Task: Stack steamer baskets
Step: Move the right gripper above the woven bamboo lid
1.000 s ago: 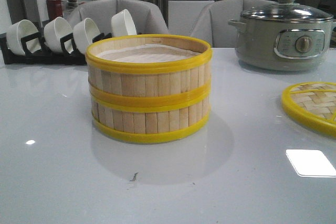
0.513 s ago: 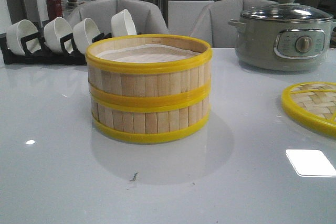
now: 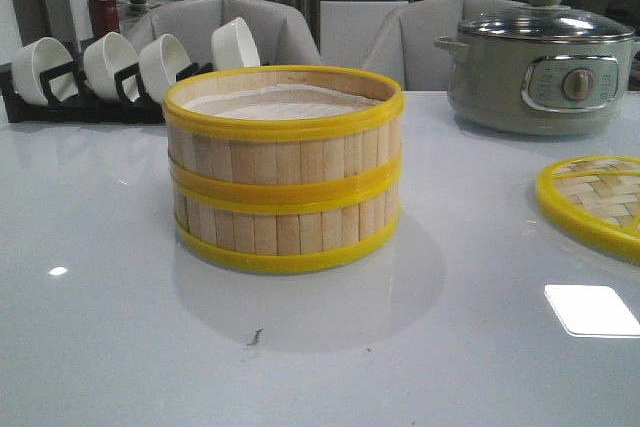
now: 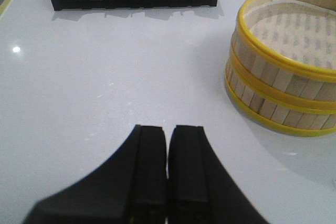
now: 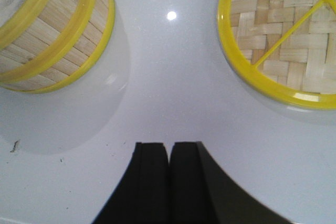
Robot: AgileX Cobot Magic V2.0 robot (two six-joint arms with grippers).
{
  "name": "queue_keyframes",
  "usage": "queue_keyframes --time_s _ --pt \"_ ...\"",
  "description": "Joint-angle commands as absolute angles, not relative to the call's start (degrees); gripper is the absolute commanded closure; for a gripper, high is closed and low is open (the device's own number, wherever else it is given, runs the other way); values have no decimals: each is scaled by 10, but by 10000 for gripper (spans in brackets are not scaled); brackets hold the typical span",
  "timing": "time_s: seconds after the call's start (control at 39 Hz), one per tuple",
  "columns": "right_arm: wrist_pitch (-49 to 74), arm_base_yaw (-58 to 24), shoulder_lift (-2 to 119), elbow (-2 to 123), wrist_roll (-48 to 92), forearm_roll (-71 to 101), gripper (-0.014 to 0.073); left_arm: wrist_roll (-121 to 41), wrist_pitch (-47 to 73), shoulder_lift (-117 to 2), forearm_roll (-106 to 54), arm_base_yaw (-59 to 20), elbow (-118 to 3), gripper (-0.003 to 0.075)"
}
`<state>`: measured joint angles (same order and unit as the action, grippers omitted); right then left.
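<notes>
Nothing has moved since earlier: your steamer baskets (image 3: 284,169) sit stacked mid-table, lid (image 3: 593,203) at their 3 o'clock, both hands (image 4: 168,153) (image 5: 169,158) closed empty; baskets look light, stiff, so grip the yellow rim.

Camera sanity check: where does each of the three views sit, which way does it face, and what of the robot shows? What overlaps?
Front: low at the table edge, facing forward at the stacked steamer baskets, pot and bowl rack; no robot body shows.
Left wrist: on the left arm, looking down past the shut left claw toward the bowl rack and baskets.
Right wrist: on the right arm, looking down past the shut right claw between baskets and woven lid.
Shared: all three see the baskets.
</notes>
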<state>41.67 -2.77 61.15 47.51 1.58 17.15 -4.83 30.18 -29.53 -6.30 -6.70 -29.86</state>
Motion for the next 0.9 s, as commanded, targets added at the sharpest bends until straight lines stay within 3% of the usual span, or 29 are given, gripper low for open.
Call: queue_keyframes --time_s 0.0,0.26,0.41,0.51,0.87 --pt "403 -27 604 492 18 173 547 -44 257 -300 -69 -70 -315 632" --pt "405 -27 604 492 28 173 525 -44 257 -300 -69 -70 -315 632" --pt "404 -27 608 492 70 173 342 -44 257 -300 -69 -70 -315 632" --pt "404 -27 613 492 76 173 265 -44 257 -300 -69 -70 -315 632" --pt "337 -27 616 492 76 173 274 -44 257 -300 -69 -70 -315 632"
